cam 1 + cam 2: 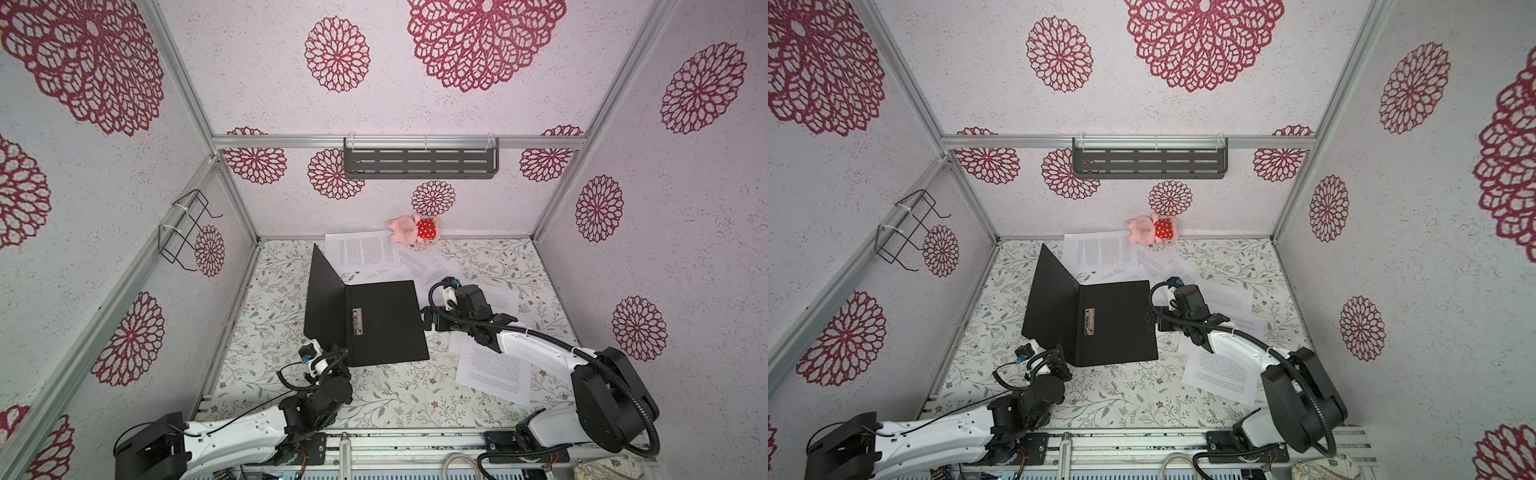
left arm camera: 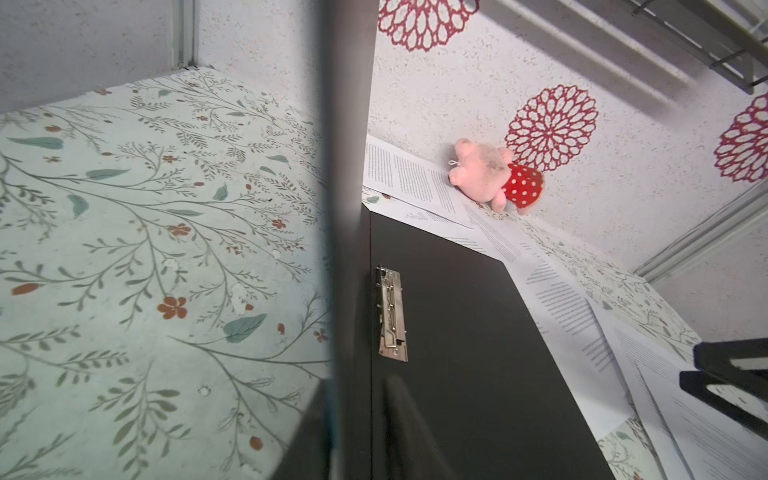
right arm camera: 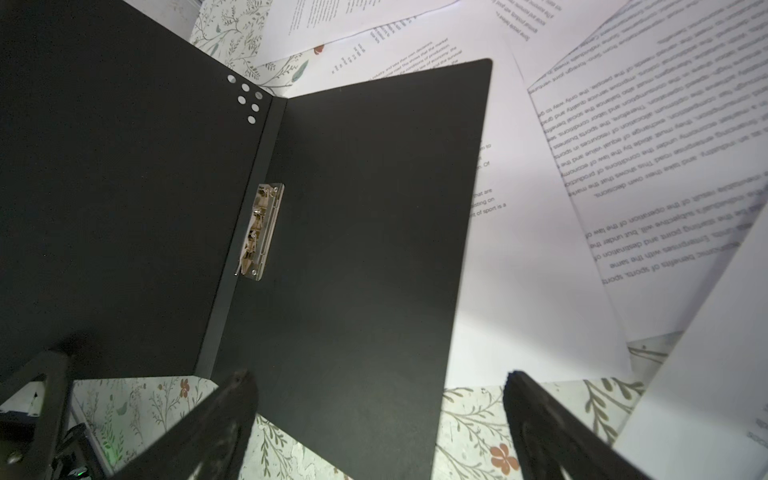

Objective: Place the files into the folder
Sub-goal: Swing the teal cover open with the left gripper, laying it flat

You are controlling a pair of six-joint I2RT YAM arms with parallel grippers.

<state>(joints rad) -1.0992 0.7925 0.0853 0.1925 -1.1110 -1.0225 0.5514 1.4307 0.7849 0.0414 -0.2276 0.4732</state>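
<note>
In both top views the folder [image 1: 386,324] lies open in the middle of the table [image 1: 374,399], black inside up. One half is flat and the raised cover [image 1: 324,299] stands nearly upright on its left. No paper is in it yet. The sheets [image 1: 494,370] lie scattered behind it and to its right, some under the right arm. The left pincer [image 1: 336,351] sits at the near corner of the raised cover. The right pincer [image 1: 427,320] hovers at the flat half's right edge.

In the left wrist view we see the cover edge-on as a dark blur, so we cannot tell whether the left pincer grips it. If it does not, we judge the cover could drop over the flat half. The clip [image 2: 390,316] sits by the spine, where an incoming sheet could snag. The toy pig [image 2: 494,178] rests on the far sheet's corner and could pin it.

In the right wrist view the right pincer [image 3: 378,374] is spread wide and empty, its fingers [image 3: 224,415] straddling the flat half's edge. If we close here, we seize the folder, not paper. The sheets overlap, so we risk lifting several or creasing one.
</note>
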